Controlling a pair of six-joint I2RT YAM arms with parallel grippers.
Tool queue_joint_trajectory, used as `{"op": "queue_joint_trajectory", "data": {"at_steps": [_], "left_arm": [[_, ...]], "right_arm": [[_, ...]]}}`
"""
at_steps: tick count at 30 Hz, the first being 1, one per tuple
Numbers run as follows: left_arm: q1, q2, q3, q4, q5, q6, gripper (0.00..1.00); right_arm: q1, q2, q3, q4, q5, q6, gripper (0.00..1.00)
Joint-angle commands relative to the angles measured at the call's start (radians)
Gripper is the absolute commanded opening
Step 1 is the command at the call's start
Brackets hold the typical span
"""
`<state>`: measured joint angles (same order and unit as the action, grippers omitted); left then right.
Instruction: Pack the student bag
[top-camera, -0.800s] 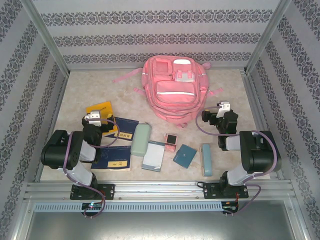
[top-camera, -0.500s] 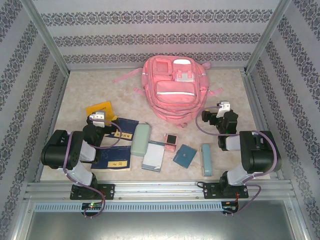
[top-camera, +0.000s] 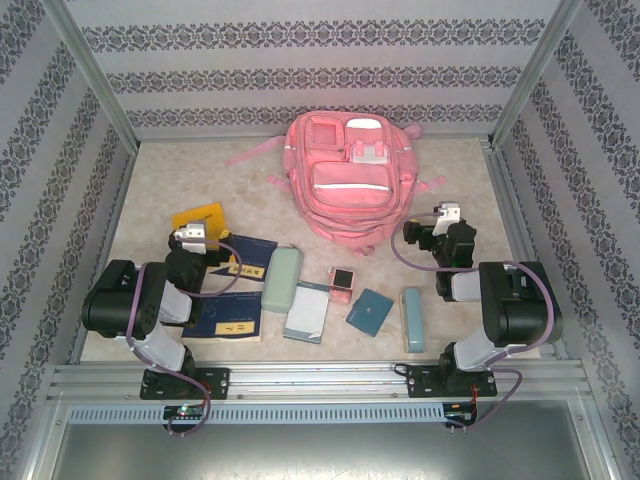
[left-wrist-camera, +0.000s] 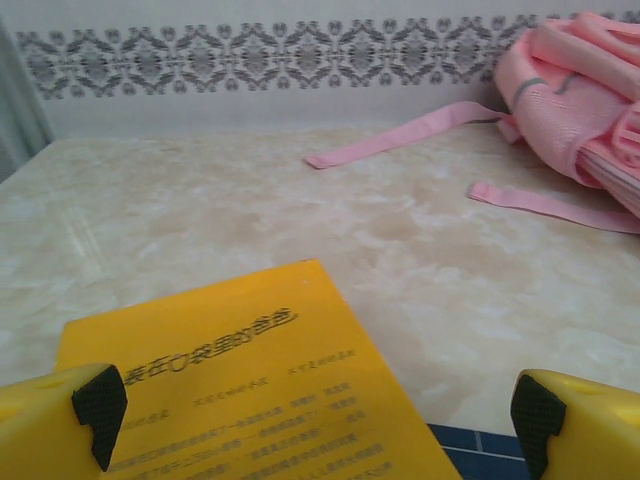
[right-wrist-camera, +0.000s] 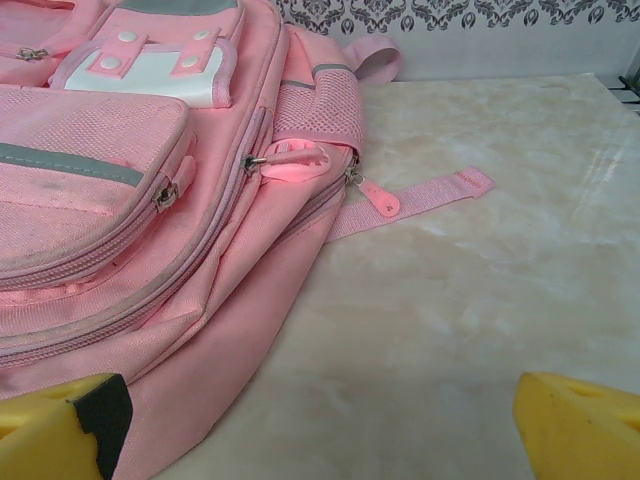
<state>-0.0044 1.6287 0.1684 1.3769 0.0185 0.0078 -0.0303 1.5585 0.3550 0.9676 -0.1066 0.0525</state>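
- The tabletop (top-camera: 160, 180) is a pale marbled slab (patterned walls on three sides).
- The student bag (top-camera: 345, 185) lies flat at the far middle of it, front pockets up and straps trailing out to either side. In the right wrist view its pink side (right-wrist-camera: 120, 200) shows zip pulls and a mesh pocket. In the left wrist view it sits far right (left-wrist-camera: 580, 90).
- The left pincer (top-camera: 188, 238) stands at its widest with nothing held. In its own view (left-wrist-camera: 318, 420) the two fingers straddle the near end of the yellow booklet (touching or not, I can't tell).
- The right pincer (top-camera: 445, 213) is likewise spread wide and empty. It is near the bag's right lower corner and faces it (right-wrist-camera: 330, 430).
- Two navy books lie near the left arm, one (top-camera: 245, 255) behind the other (top-camera: 232, 318).
- The yellow booklet (top-camera: 205, 217) lies tilted at the left, beside the farther navy book, its printed cover up (left-wrist-camera: 260, 380).
- A pale green case (top-camera: 281, 279) lies just right of the navy books.
- A white notepad (top-camera: 307, 312) lies near the green case.
- A small teal book (top-camera: 369, 310) sits further right.
- A slim teal case (top-camera: 412, 318) is rightmost in the row.
- A little pink box (top-camera: 342, 284) rests between the notepad and the teal book.
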Motion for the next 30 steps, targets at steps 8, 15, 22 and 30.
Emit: {"op": "queue_joint_trajectory", "data": {"at_steps": [8, 15, 22, 30], "left_arm": [[-0.021, -0.132, -0.054, 0.019, -0.180, -0.021, 1.00], [-0.105, -0.675, 0.197, -0.764, -0.271, -0.010, 1.00], [-0.299, -0.697, 0.527, -1.148, -0.130, -0.031, 1.00], [-0.496, -0.591, 0.911, -1.765, -0.212, -0.199, 1.00]], "right_arm": [[0.010, -0.051, -0.052, 0.091, 0.021, -0.009, 0.98], [0.175, -0.379, 0.042, -0.198, 0.286, 0.018, 0.98], [0.489, -0.510, 0.442, -0.762, 0.347, 0.048, 0.98], [0.562, -0.498, 0.755, -1.272, 0.161, 0.098, 0.98]]}}
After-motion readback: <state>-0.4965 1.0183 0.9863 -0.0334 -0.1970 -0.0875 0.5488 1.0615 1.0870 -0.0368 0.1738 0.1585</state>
